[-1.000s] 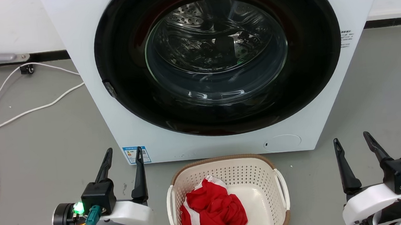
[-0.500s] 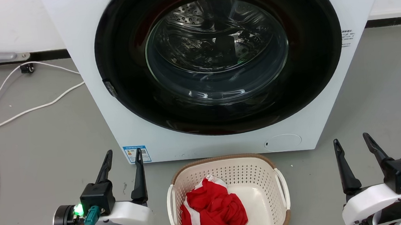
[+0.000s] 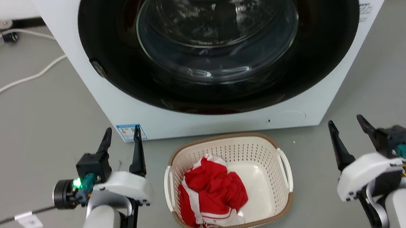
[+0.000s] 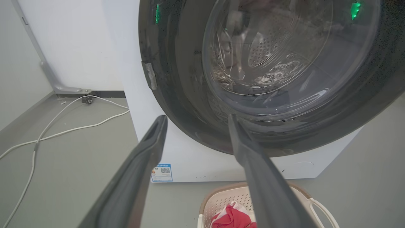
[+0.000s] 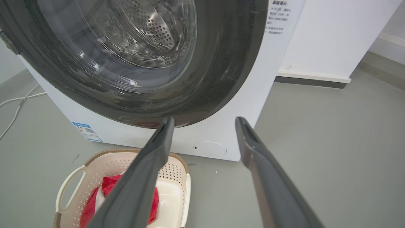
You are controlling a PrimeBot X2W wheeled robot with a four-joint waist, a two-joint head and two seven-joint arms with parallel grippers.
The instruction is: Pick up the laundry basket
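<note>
Now | camera dipped | laundry basket (image 3: 250, 149) unmoved | left gripper (image 3: 123, 130), right gripper (image 3: 345, 120) still spread

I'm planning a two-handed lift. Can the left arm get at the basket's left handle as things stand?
Probably yes. The left gripper is open and empty, off to the side of the laundry basket, with only grey floor between it and the left handle. The washer stands behind both.

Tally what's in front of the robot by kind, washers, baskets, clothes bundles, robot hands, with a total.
White front-loading washing machine: 1
Cream perforated plastic laundry basket, brown rim: 1
Crumpled red-and-white cloth bundle: 1
Dark two-fingered hands, left hand and right hand, open: 2
Total: 5
</note>
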